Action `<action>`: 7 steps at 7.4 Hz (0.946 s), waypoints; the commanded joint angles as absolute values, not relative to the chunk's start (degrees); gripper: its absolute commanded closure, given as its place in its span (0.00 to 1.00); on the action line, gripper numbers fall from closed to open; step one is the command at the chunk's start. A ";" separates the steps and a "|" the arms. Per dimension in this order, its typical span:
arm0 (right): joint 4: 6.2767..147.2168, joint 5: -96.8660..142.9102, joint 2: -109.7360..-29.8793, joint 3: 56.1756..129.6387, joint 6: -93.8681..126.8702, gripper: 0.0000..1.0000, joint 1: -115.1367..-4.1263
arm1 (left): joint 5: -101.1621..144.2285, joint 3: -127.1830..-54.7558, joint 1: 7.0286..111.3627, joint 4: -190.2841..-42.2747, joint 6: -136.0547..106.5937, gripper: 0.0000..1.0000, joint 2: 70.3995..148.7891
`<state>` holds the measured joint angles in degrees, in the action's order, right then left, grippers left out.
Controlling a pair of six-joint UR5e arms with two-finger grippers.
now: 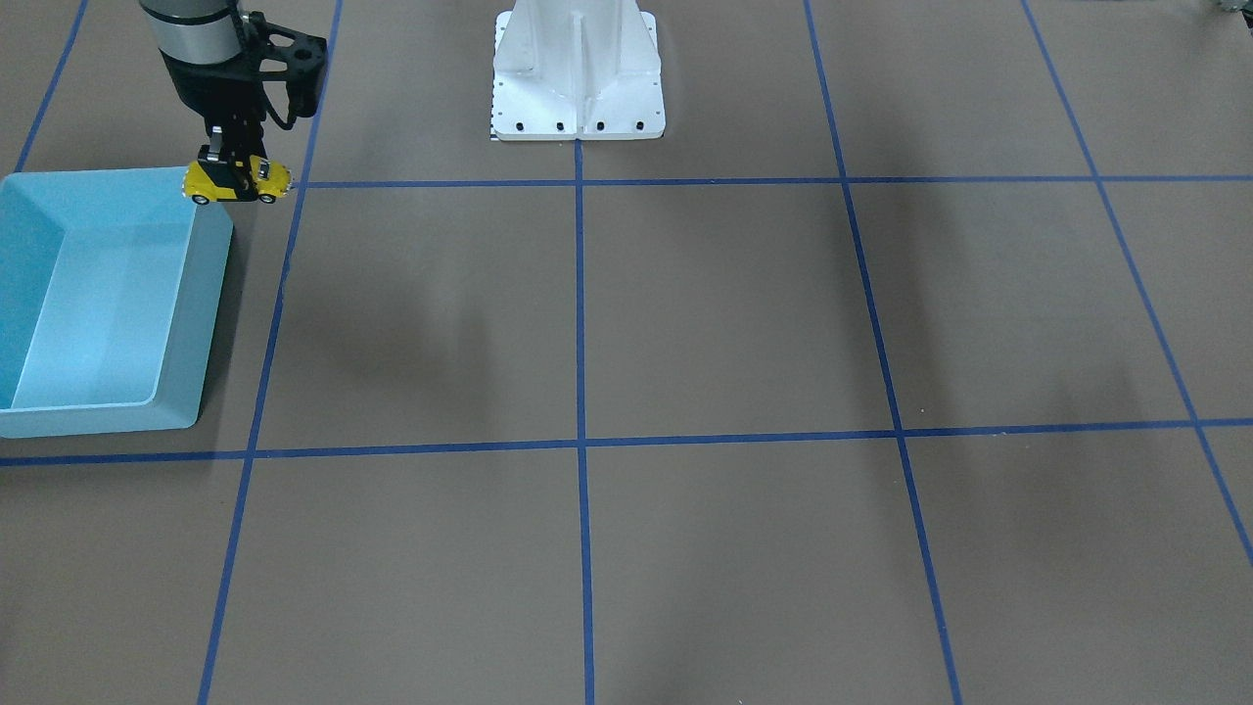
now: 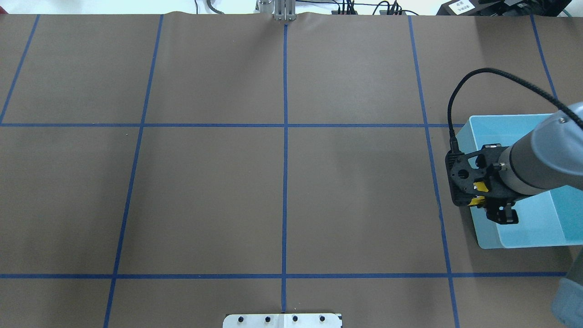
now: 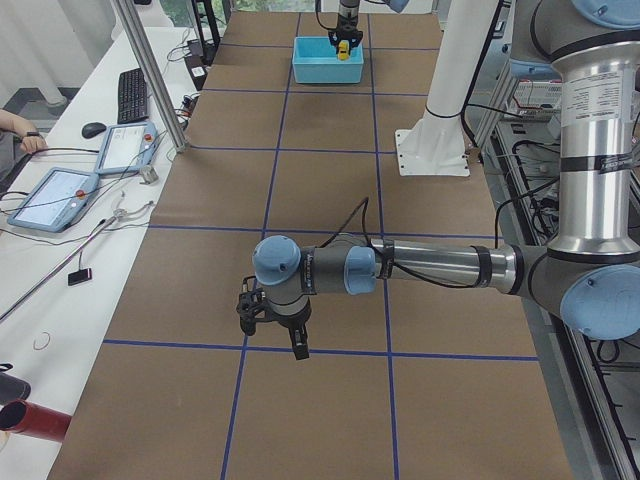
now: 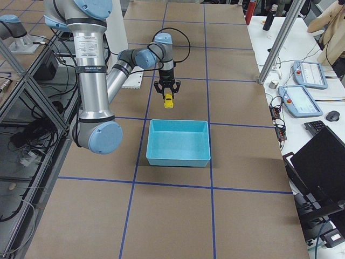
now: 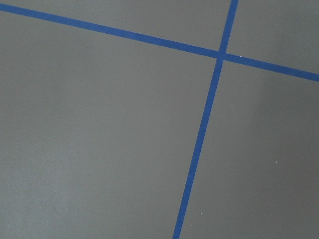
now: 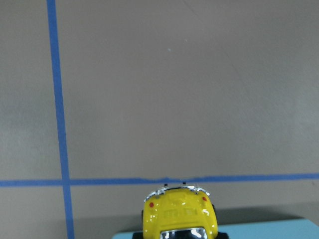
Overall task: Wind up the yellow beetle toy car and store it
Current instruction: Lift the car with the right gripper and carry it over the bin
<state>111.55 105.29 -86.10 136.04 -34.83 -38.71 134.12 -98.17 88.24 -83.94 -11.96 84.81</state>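
The yellow beetle toy car (image 1: 269,176) hangs in my right gripper (image 1: 233,168), which is shut on its middle, wheels down. It hovers over the corner of the light blue bin (image 1: 210,313) nearest the robot base. From overhead only bits of the yellow car (image 2: 480,187) show under the right gripper (image 2: 483,195), at the bin's (image 2: 487,241) left wall. The right wrist view shows the car's rear (image 6: 179,216) with the bin's rim below it. My left gripper (image 3: 275,335) hangs over bare table far from the bin; I cannot tell whether it is open or shut.
The white robot base (image 1: 578,88) stands at the table's middle edge. Blue tape lines (image 1: 580,313) cross the brown table. A metal post (image 3: 150,80) and tablets (image 3: 55,200) stand on the operators' side. The left wrist view holds only table and tape.
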 commanded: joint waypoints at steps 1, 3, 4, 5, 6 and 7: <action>111.19 106.26 -90.95 135.71 -46.10 1.00 -45.06 | 134.12 -98.26 88.24 -83.94 -11.95 0.00 84.81; 107.27 108.00 -90.97 129.15 -48.07 1.00 -48.59 | 134.12 -98.17 88.33 -83.94 -11.95 0.00 84.64; 100.00 109.15 -92.18 123.89 -47.90 1.00 -48.78 | 134.12 -98.09 88.24 -83.94 -11.95 0.00 84.73; 93.32 110.55 -93.33 118.70 -47.73 1.00 -48.78 | 134.12 -98.17 88.24 -83.94 -11.95 0.00 84.73; 87.25 111.78 -94.99 114.56 -47.81 1.00 -49.21 | 134.12 -98.09 88.24 -83.94 -11.87 0.00 84.81; 83.45 111.88 -97.36 113.22 -47.73 1.00 -49.39 | 134.12 -98.17 88.24 -83.94 -11.87 0.00 84.99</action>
<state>89.56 111.15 -94.81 116.56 -47.77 -49.07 134.12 -98.13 88.25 -83.94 -11.90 84.83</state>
